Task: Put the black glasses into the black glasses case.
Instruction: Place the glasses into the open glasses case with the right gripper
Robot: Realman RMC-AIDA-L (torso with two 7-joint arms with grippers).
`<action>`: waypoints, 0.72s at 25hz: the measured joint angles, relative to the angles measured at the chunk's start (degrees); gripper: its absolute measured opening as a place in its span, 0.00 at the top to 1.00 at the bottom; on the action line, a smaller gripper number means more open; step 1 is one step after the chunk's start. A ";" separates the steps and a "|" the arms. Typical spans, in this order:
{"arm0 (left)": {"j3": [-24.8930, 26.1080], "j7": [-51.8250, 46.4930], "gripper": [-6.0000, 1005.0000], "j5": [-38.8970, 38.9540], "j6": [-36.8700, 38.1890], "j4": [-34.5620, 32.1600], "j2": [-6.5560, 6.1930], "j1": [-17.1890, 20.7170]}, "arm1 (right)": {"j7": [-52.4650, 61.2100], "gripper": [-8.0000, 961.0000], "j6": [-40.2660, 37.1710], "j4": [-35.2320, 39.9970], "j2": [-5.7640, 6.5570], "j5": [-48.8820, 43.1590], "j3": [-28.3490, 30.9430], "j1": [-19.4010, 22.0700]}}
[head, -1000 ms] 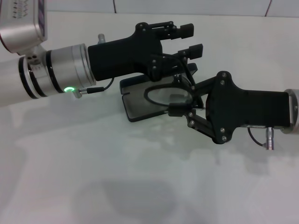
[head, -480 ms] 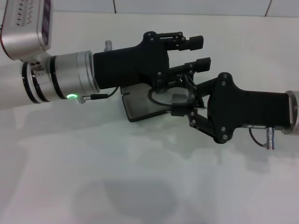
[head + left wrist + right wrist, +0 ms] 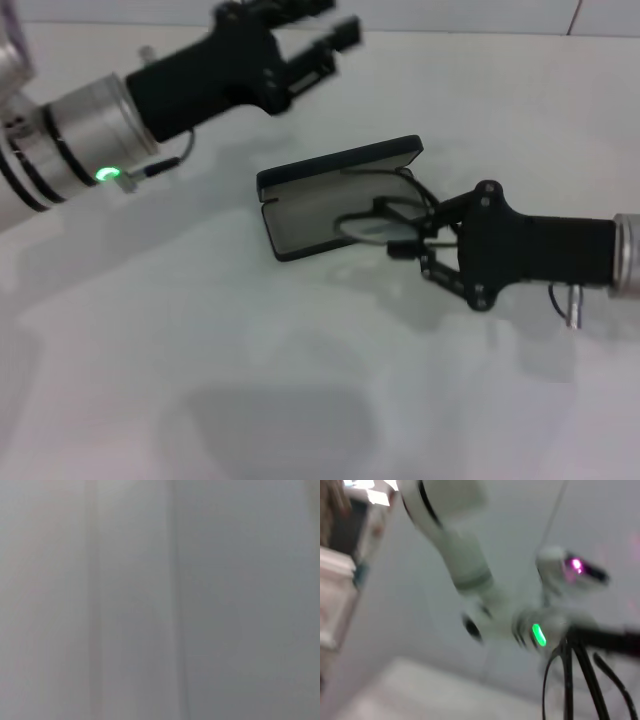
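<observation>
Gripping the black glasses (image 3: 385,215) over the open black glasses case (image 3: 310,205), the right hand (image 3: 412,238) risks snagging a temple on the rim; left hand (image 3: 325,35) hangs released, well apart.

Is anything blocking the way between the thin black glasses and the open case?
Nothing visible does. The thin black wire-frame glasses sit at the open flat black hinged case, held by the right pincer; the left pincer is away to the far left.

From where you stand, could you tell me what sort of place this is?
Probably a lab test bench: a bare white tabletop against a white tiled wall, holding only the black glasses case and black glasses.
</observation>
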State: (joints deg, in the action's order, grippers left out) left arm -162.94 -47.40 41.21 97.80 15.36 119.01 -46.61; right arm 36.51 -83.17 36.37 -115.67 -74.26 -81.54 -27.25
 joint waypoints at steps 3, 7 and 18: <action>0.00 0.01 0.52 3.84 -1.16 0.50 -0.11 1.56 | -0.02 0.85 12.22 7.49 -0.47 -0.89 -4.40 3.96; -0.01 -0.25 0.52 4.91 -1.49 0.62 -0.58 2.84 | -0.05 0.85 30.56 17.44 -0.51 -0.67 -14.55 7.80; -0.01 0.00 0.52 5.06 -2.75 0.64 -0.43 2.66 | -0.12 0.85 63.41 20.84 -0.51 -1.04 -36.03 2.99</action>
State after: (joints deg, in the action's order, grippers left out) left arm -162.95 -47.41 46.27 95.05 16.00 118.59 -43.95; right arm 36.38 -19.76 57.21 -116.18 -75.30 -117.57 -24.26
